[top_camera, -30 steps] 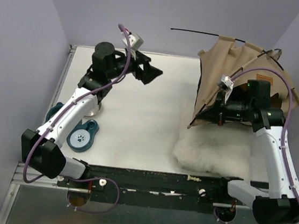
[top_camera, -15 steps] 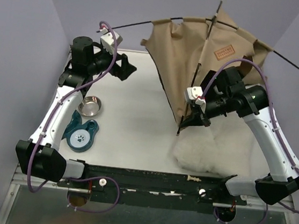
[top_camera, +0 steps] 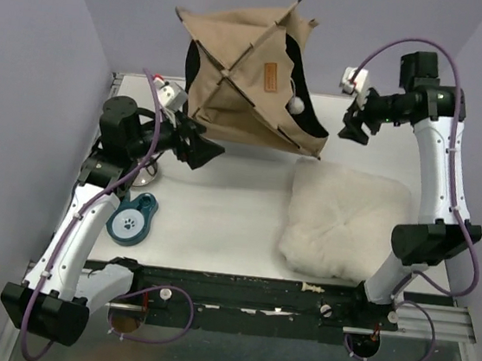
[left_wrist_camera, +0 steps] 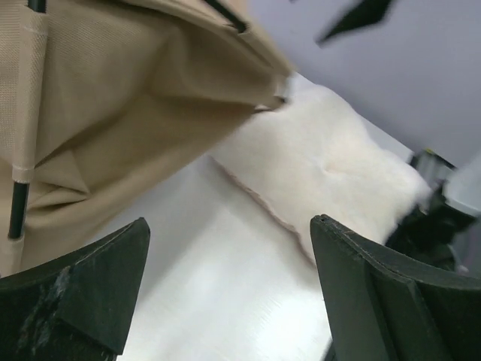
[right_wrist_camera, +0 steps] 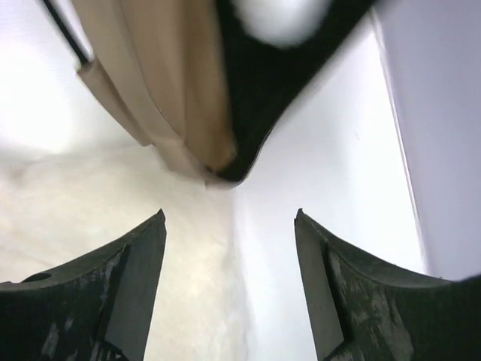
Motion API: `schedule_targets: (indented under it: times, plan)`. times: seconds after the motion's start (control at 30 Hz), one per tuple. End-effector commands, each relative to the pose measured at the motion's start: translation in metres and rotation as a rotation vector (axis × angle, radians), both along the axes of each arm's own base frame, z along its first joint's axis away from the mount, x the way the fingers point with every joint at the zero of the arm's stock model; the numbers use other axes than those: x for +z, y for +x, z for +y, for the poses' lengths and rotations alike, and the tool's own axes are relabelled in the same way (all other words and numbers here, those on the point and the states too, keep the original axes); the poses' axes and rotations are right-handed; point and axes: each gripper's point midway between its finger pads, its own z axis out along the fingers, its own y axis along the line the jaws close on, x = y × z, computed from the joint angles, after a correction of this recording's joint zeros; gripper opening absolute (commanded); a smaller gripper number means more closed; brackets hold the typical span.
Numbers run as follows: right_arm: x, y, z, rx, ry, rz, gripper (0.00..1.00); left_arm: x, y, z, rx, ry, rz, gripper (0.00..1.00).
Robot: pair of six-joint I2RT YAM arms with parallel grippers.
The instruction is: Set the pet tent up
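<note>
The pet tent [top_camera: 234, 88] is a tan fabric shape with black poles, up in the air at the back centre, its leather label [top_camera: 270, 77] and white pom-pom [top_camera: 295, 105] facing up. My left gripper [top_camera: 202, 151] is open just under the tent's near left side, touching nothing. In the left wrist view the tent fabric [left_wrist_camera: 113, 113] fills the upper left, beyond the empty open gripper [left_wrist_camera: 229, 226]. My right gripper [top_camera: 354, 125] is open, apart from the tent's right corner. The right wrist view shows that corner [right_wrist_camera: 176, 98] and pom-pom [right_wrist_camera: 278, 19] ahead of the open gripper [right_wrist_camera: 229, 218].
A white fluffy cushion [top_camera: 345, 219] lies at the near right, also visible as cushion [left_wrist_camera: 323, 165] and cushion [right_wrist_camera: 90, 203]. A teal paw-print piece [top_camera: 132, 218] lies near left, with a steel bowl [top_camera: 149, 173] partly hidden under the left arm. Walls close in behind and on both sides.
The right gripper has opened and let go of the tent, then pulled back to the right. The tent has swung left to the back centre. The left arm has moved in under it.
</note>
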Motion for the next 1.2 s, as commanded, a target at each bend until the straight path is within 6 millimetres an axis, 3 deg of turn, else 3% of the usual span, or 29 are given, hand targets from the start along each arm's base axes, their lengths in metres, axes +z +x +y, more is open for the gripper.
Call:
schedule_targets:
  times: [0.0, 0.03, 0.1, 0.17, 0.27, 0.33, 0.43, 0.5, 0.83, 0.93, 1.0, 1.07, 1.13, 1.17]
  plan:
    - [0.000, 0.038, -0.059, -0.387, 0.072, 0.163, 0.77, -0.019, -0.033, -0.037, -0.130, -0.012, 0.130, 0.99]
    - [-0.001, 0.055, -0.066, -0.458, 0.093, 0.156, 0.78, -0.017, -0.029, -0.038, -0.113, -0.036, 0.146, 0.99]
    - [-0.002, 0.062, -0.066, -0.495, 0.113, 0.158, 0.78, -0.016, -0.008, -0.022, 0.025, -0.044, 0.162, 0.99]
    - [0.006, 0.056, -0.057, -0.500, 0.179, 0.185, 0.83, -0.013, 0.014, 0.002, 0.133, -0.057, 0.193, 0.99]
    - [0.008, 0.029, -0.032, -0.448, 0.281, 0.277, 0.89, -0.013, 0.037, 0.027, 0.232, -0.012, 0.197, 0.99]
    - [0.006, 0.008, -0.009, -0.375, 0.294, 0.282, 0.92, -0.018, 0.048, 0.041, 0.279, 0.077, 0.172, 0.99]
    - [-0.006, 0.000, 0.031, -0.306, 0.263, 0.206, 0.94, -0.015, 0.065, 0.061, 0.319, 0.075, 0.145, 0.99]
    - [-0.011, 0.000, 0.064, -0.271, 0.249, 0.167, 0.95, -0.011, 0.071, 0.061, 0.294, 0.054, 0.146, 0.99]
    - [-0.030, 0.045, 0.180, -0.212, 0.328, 0.030, 0.99, 0.002, 0.087, 0.068, 0.358, 0.023, 0.075, 0.99]
    - [-0.033, 0.065, 0.205, -0.235, 0.320, -0.007, 0.92, 0.006, 0.086, 0.071, 0.377, 0.022, 0.057, 0.99]
    - [-0.034, 0.075, 0.213, -0.250, 0.316, -0.056, 0.79, 0.008, 0.087, 0.076, 0.406, 0.032, 0.037, 0.99]
    - [-0.027, 0.085, 0.216, -0.271, 0.321, -0.122, 0.62, 0.012, 0.087, 0.082, 0.447, 0.041, 0.015, 0.99]
    - [-0.015, 0.094, 0.214, -0.308, 0.339, -0.176, 0.35, 0.019, 0.087, 0.088, 0.481, 0.049, -0.013, 0.99]
    - [-0.004, 0.098, 0.210, -0.338, 0.353, -0.211, 0.21, 0.024, 0.089, 0.101, 0.521, 0.049, -0.027, 0.99]
